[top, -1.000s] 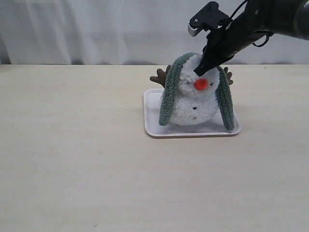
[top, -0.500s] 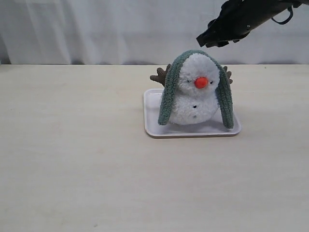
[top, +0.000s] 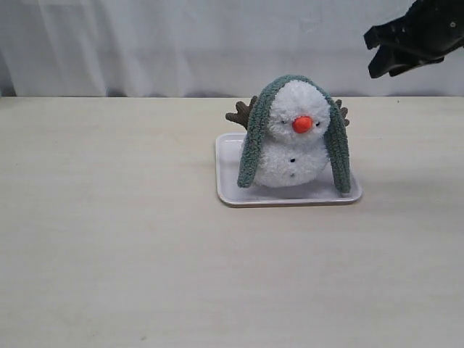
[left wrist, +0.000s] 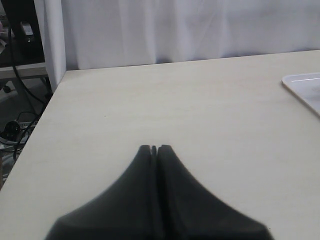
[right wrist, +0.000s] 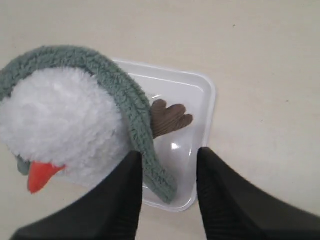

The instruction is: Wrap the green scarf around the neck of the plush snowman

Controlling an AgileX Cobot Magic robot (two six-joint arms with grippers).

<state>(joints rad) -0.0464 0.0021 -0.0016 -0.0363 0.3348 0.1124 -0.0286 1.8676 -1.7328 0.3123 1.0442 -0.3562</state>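
A fluffy white plush snowman (top: pixel 293 148) with an orange nose (top: pixel 302 124) sits upright on a white tray (top: pixel 230 190). The green scarf (top: pixel 253 141) is draped over the top of its head, and both ends hang down its sides to the tray. The scarf (right wrist: pixel 127 97) leaves the front of the neck uncovered. My right gripper (top: pixel 378 54) hangs open, high above and to the right of the snowman (right wrist: pixel 60 125), holding nothing. My left gripper (left wrist: pixel 154 148) is shut and empty over bare table, out of the exterior view.
Brown twig arms (top: pixel 239 114) stick out behind the snowman; one (right wrist: pixel 169 117) lies over the tray (right wrist: pixel 202 107). A white curtain (top: pixel 181 43) backs the wooden table (top: pixel 109 217). The table's edge (left wrist: pixel 35 125) and cables show in the left wrist view.
My right gripper has lifted off the snowman's head and swung up and to the right. The snowman still sits upright. The scarf stays draped over its head.
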